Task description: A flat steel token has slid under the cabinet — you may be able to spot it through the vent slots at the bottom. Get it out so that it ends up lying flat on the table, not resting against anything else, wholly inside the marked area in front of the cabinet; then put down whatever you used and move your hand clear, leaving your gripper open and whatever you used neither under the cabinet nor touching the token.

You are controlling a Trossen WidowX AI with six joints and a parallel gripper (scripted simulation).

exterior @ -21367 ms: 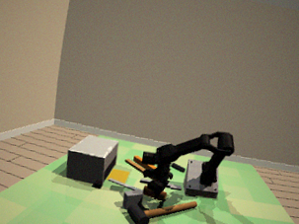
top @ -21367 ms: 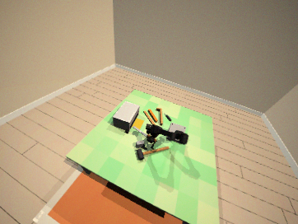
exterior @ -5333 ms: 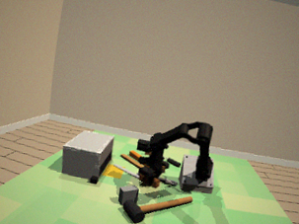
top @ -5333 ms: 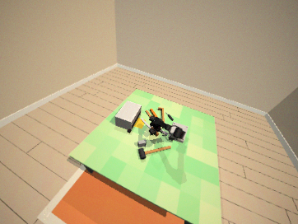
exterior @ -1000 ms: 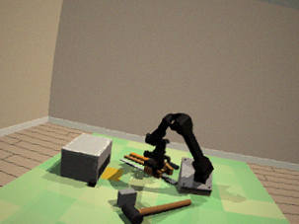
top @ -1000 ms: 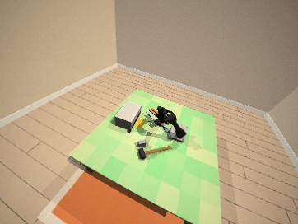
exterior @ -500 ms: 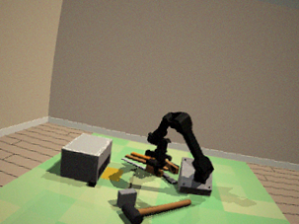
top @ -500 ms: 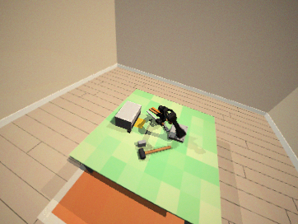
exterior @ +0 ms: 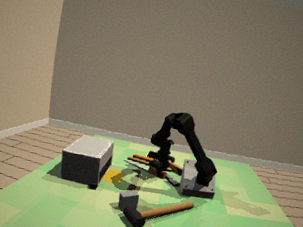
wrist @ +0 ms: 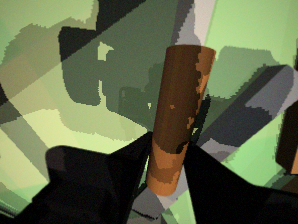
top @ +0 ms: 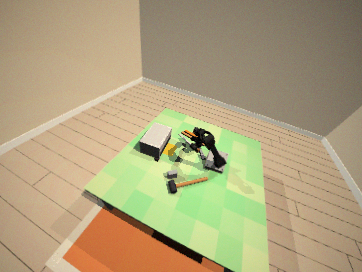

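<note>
The cabinet (top: 156,134) (exterior: 80,168) is a pale-topped box with dark sides at the left. The marked area (top: 170,149) (exterior: 113,176) is an orange-yellow patch in front of it. I cannot make out the steel token in any view. My gripper (wrist: 167,138) (exterior: 158,170) is shut on a round brown wooden handle (wrist: 181,90), low over the table, to the right of the marked area. A pale grey metal part (wrist: 195,25) runs on from the handle's far end. The tool's far tip is out of the wrist view.
Long orange-handled tools (top: 189,134) (exterior: 141,157) lie beside the gripper. A grey bar (wrist: 250,110) passes close to the held handle. A hammer (top: 192,183) (exterior: 166,210) and a grey block (top: 172,174) (exterior: 128,200) lie nearer the front. The arm's base (exterior: 197,186) is at the right.
</note>
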